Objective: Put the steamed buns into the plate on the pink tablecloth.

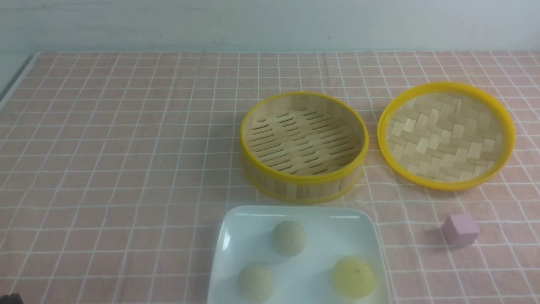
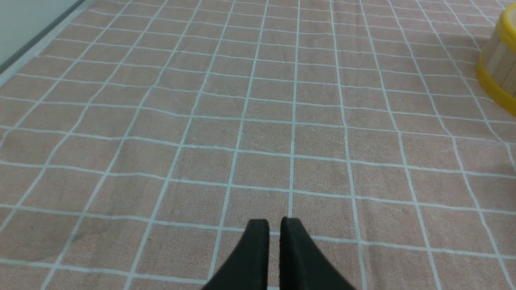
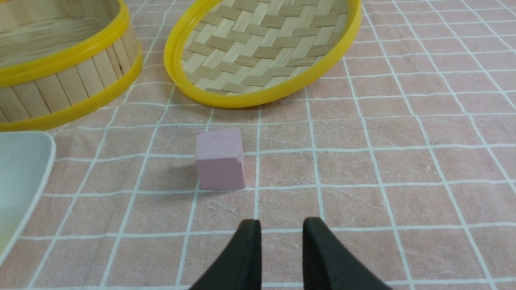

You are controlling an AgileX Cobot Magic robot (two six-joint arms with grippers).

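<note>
Right now the pink tablecloth (image 1: 105,169) with thin white lines covers the whole table. It is the biggest thing.

Next is the round woven lid (image 1: 446,136) with a yellow rim. It lies on the cloth on the right side, with its inside facing up. Just beside it, toward the middle, sits the round bamboo steamer basket (image 1: 303,145), also yellow-rimmed. The basket has nothing in it.

The white square plate (image 1: 236,236) sits on the cloth close in front of the basket, at the near edge of the front view. All three steamed buns (image 1: 289,237) are on it. One pale bun is toward the back. Another pale bun (image 1: 255,282) is at the near left. The yellow-green bun (image 1: 353,277) is at the near right. The buns do not touch each other.

A small pink cube (image 1: 460,229) sits on the cloth to the right of the plate and in front of the lid.

The left gripper (image 2: 274,224) is over bare cloth. Its two black fingers have only a thin gap between them, and it holds nothing. The right gripper (image 3: 281,224) is near the pink cube but not touching it. Its fingers are a bit wider apart, and it holds nothing too.
</note>
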